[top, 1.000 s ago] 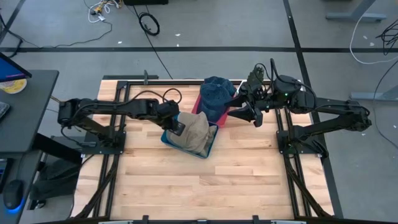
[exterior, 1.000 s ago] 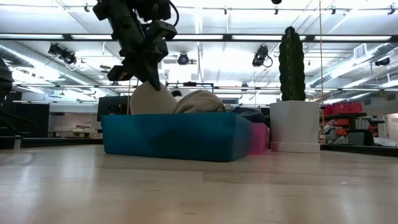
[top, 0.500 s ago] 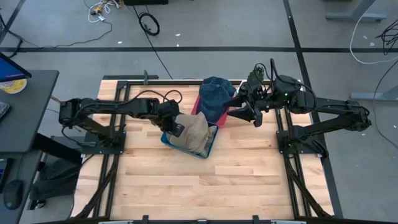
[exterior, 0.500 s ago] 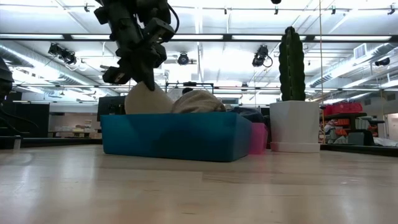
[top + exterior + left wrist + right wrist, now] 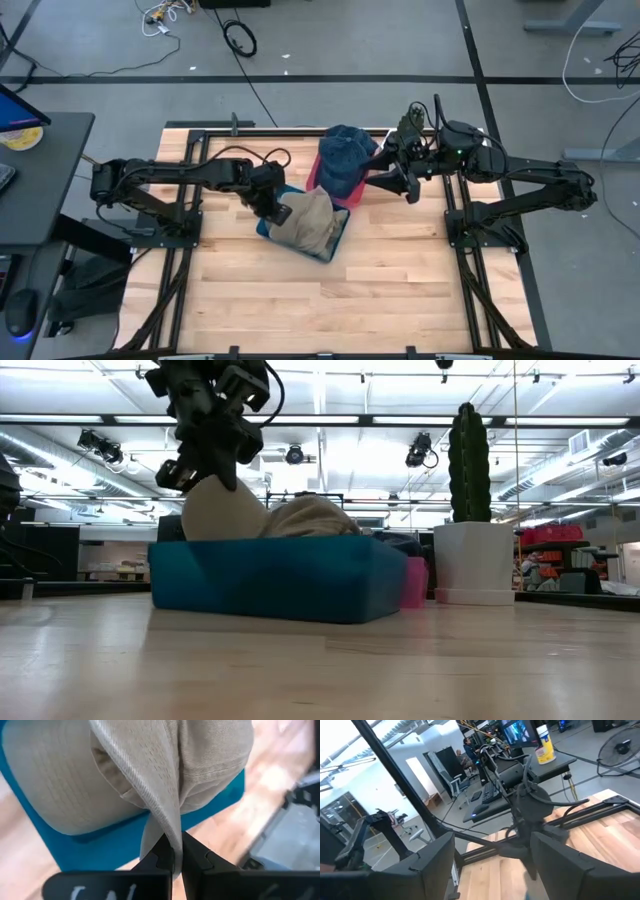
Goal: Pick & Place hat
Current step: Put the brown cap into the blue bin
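Item: beige woven-fabric hat (image 5: 308, 222), lying in the shallow blue plastic bin (image 5: 336, 238) on the light wooden slatted bench (image 5: 330, 300); crown still bulges above the bin wall in the low view.

Holder: left gripper (image 5: 173, 854), jaws closed tight on a thin fold of the hat's edge, at the bin's left side.

Idle: right gripper (image 5: 405, 186), jaws standing wide with nothing between them, hovering beside the dark blue fabric hat (image 5: 343, 160) in the pink plastic bin (image 5: 353, 194).

Risks, as judged:
- Pinch covers only a narrow fold; the cloth could slide out under its own weight on lifting.
- Hat fills the bin snugly; a pull may drag or tip the blue bin along instead of freeing the hat.
- The two bins touch; a dragged blue bin could nudge the pink one.
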